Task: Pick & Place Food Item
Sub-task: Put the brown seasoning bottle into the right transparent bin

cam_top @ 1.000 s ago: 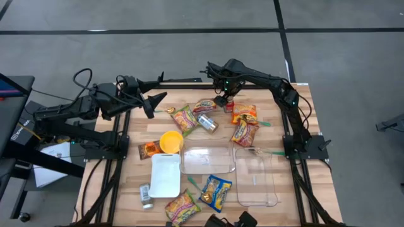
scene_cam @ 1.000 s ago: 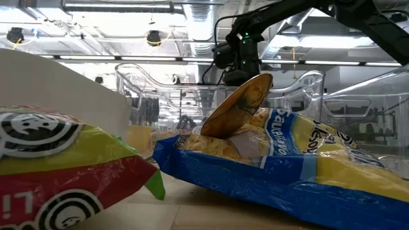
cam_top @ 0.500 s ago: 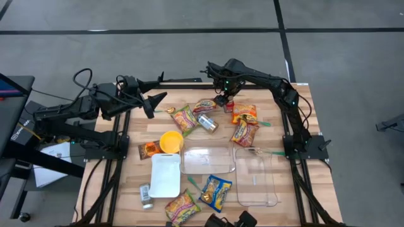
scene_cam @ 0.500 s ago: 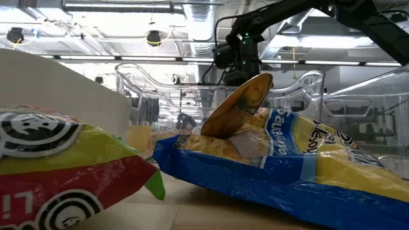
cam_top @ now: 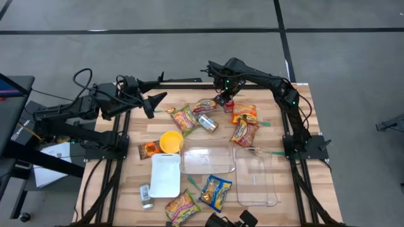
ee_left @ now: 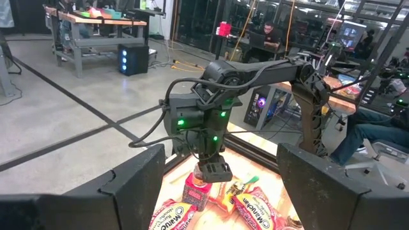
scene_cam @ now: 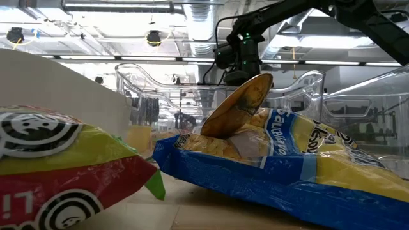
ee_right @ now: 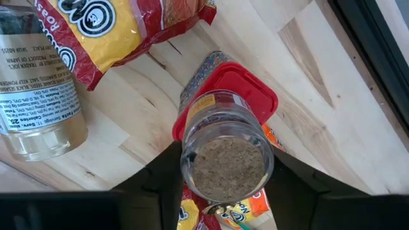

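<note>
Almost nothing has shifted across the last second in the high view: both arms and every packet lie where they were. Only change: the right gripper (cam_top: 225, 101) has drawn its fingers in around the spice jar (ee_right: 223, 144).

Right wrist view: the jar, with a clear base facing the camera, sits between the two dark fingers (ee_right: 160, 182), which press against both sides. Judged clamped on it, or very nearly. The jar is at the far edge of the desk (cam_top: 290, 183), just beside the orange snack packet (cam_top: 244, 112), and seems not yet lifted.

Left gripper (cam_top: 151, 104) hovers over the left far corner of the desk, fingers wide apart, holding nothing; this arm waits.

Progress: early. The grasp is being made; lift, carry and release remain. Clear bins (cam_top: 255, 180) at mid-desk and the white tray (cam_top: 164, 176) look empty, so no item appears placed. Destination cannot be told from these views.
</note>
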{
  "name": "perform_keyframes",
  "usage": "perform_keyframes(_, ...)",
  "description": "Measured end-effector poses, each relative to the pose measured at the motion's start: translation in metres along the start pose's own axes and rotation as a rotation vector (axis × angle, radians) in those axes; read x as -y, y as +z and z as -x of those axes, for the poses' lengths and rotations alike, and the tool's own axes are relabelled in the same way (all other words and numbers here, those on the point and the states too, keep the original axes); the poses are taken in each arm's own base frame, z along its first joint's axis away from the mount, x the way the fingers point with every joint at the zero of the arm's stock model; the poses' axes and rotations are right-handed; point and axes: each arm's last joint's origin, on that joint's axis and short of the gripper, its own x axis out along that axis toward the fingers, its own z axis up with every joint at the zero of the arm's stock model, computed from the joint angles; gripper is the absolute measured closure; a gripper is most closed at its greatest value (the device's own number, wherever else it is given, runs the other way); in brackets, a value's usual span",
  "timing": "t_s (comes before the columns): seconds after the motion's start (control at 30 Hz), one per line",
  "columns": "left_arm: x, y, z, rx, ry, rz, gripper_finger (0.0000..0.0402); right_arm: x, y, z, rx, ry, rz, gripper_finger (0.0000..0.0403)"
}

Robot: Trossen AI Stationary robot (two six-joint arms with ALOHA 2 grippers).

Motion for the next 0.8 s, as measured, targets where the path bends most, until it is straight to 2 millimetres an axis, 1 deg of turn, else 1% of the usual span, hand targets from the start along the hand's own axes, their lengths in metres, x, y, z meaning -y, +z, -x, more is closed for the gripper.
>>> perform_keyframes(0.2,0.000,0.000,0.000,0.000,0.000,0.017,0.0105,0.000,-0.001,0.000,-0.012,-0.003,0.000,0.0235)
perform_keyframes(0.3,0.000,0.000,0.000,0.000,0.000,0.018,0.0105,0.000,-0.006,0.010,0.008,-0.002,0.000,0.0235)
perform_keyframes(0.4,0.000,-0.001,0.000,-0.006,0.001,0.015,0.0105,0.001,-0.014,0.031,0.077,0.011,-0.027,0.0233)
perform_keyframes(0.53,0.000,-0.001,0.000,-0.007,0.001,0.014,0.0105,0.000,-0.033,0.062,0.152,0.031,-0.057,0.0233)
perform_keyframes(0.6,0.000,-0.001,0.000,-0.008,0.001,0.014,0.0105,-0.003,-0.047,0.080,0.181,0.040,-0.060,0.0233)
perform_keyframes(0.67,0.000,-0.001,0.000,-0.007,0.001,0.014,0.0105,-0.011,-0.063,0.097,0.213,0.052,-0.034,0.0233)
perform_keyframes(0.8,0.000,-0.001,0.000,-0.007,0.001,0.014,0.0105,-0.032,-0.100,0.124,0.238,0.076,0.021,0.0233)
